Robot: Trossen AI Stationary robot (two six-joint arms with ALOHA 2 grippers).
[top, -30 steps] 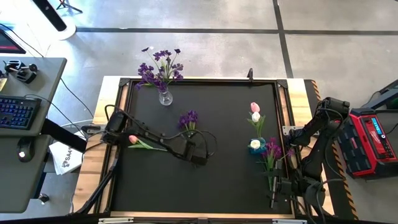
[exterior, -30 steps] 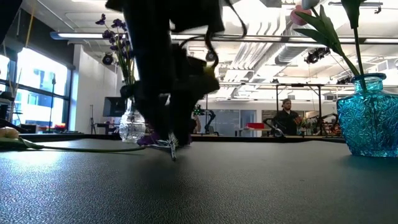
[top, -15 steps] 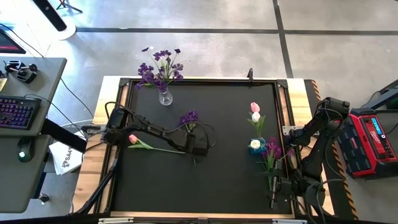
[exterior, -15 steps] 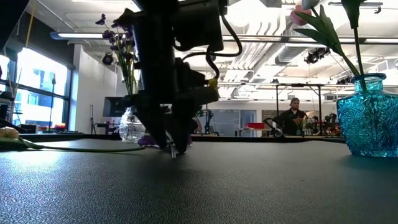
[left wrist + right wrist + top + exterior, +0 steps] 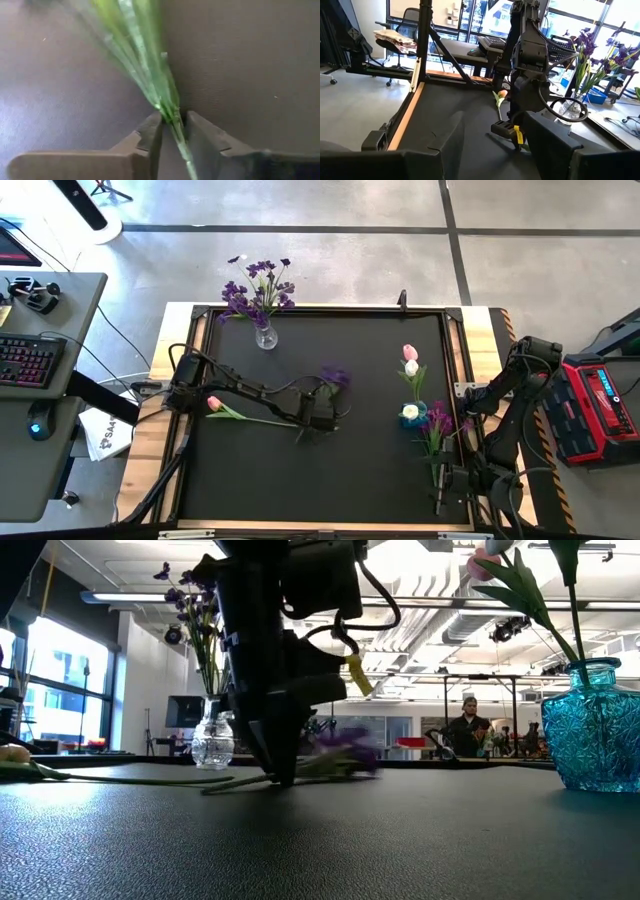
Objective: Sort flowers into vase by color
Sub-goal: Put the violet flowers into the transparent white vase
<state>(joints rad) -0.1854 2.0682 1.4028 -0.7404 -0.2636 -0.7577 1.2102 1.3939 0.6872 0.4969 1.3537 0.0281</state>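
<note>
One flower in hand: left gripper (image 5: 172,131) is pinching the green stem of a purple spray (image 5: 335,377) near mid-mat, fingers (image 5: 150,137) pressing together on the stem's lower end.
Grip detail: stem is passing between the pads and running on beyond them; blossom is lying toward the blue vase (image 5: 414,413) side of the gripper.
Handling judgement: spray is looking light and limp, thin wire-like stem, probably slippery plastic; blossom end is likely drooping once raised. Taking hold low on the stem, clear of the leaves, is seeming right.
Long axis: lying close to flat on the black mat (image 5: 370,470), blossom just off the surface in the low view (image 5: 345,748).
Destination judgement: clear vase (image 5: 265,336) at the far edge is holding purple sprays already.
Other flowers: pink tulip (image 5: 214,403) is lying flat left of the gripper; another purple spray (image 5: 437,423) is lying beside the blue vase.
Right gripper (image 5: 492,145): waiting at the mat's near right corner, fingers spread, holding nothing.
</note>
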